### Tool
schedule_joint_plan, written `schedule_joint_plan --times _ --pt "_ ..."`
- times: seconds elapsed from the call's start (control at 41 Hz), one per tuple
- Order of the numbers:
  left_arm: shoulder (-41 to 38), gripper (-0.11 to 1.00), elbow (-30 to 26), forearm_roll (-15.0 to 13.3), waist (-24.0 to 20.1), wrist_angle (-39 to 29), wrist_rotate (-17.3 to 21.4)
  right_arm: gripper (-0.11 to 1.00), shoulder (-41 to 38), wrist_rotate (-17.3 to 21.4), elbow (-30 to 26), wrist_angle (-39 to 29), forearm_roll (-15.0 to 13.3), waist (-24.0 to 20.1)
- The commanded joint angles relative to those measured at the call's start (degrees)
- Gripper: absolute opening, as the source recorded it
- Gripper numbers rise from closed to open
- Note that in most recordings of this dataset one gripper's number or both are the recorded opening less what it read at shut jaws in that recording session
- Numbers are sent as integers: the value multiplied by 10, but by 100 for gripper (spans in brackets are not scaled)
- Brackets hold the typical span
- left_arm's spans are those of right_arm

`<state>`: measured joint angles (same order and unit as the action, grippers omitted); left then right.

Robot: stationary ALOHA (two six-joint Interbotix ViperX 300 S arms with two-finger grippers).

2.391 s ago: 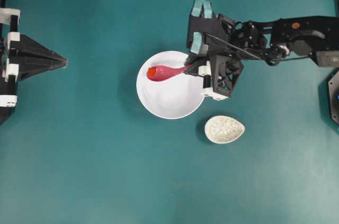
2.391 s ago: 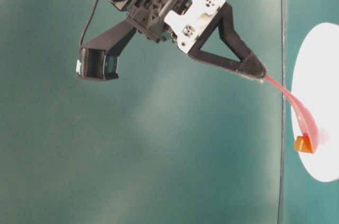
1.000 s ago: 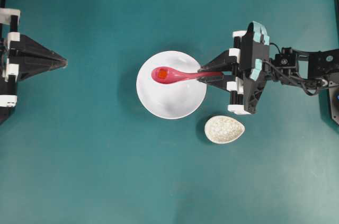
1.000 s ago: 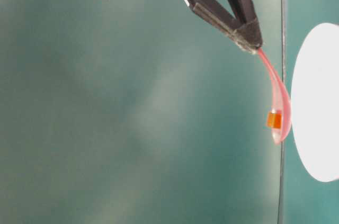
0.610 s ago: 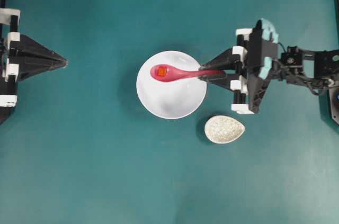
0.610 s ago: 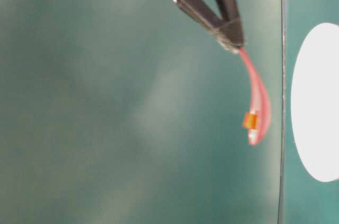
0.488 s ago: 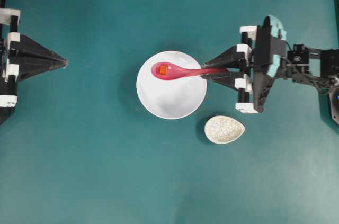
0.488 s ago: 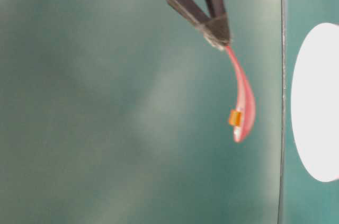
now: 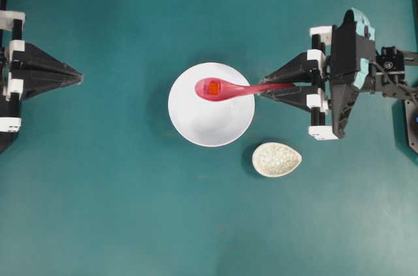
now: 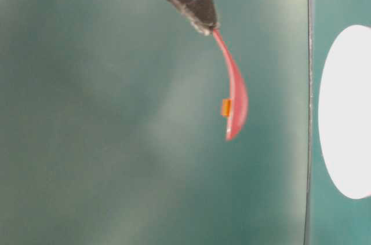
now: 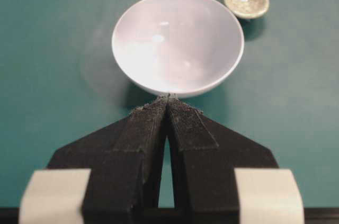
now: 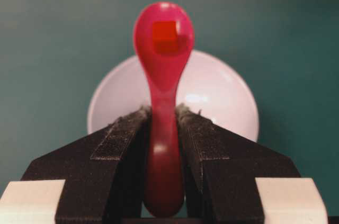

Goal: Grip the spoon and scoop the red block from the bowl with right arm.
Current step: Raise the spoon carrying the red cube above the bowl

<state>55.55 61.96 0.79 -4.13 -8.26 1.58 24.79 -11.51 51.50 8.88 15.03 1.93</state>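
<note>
- While I watch from my remote seat, my right gripper (image 12: 163, 123) clamps its ribbed black pads on the handle of the spoon (image 9: 228, 89), a glossy pink-red plastic piece with an oval scoop.
- I see the red block (image 9: 213, 87), a tiny orange-red cube, sitting in that scoop, held in the air above the bowl (image 9: 196, 126).
- I read the bowl as smooth, plain white and round, with nothing inside it.
- Near its rim I see a small speckled cream oval dish (image 9: 277, 159) on the matte teal table (image 9: 117, 211).
- My left gripper (image 11: 167, 98) has its pointed, textured fingers pressed together on nothing, tips well away from the bowl.
</note>
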Motion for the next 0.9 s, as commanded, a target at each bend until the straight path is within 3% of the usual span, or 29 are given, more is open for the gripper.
schedule_joint_plan --times 0.0,0.244,0.878 --pt "-2 0 -16 -1 -1 3 0 24 11 1 -25 -6 1 2" --pt "-1 0 -16 -1 -2 3 -1 24 10 1 -56 -43 1 3" --pt "-2 0 -17 -1 -2 -22 -7 24 11 0 -63 -45 1 4"
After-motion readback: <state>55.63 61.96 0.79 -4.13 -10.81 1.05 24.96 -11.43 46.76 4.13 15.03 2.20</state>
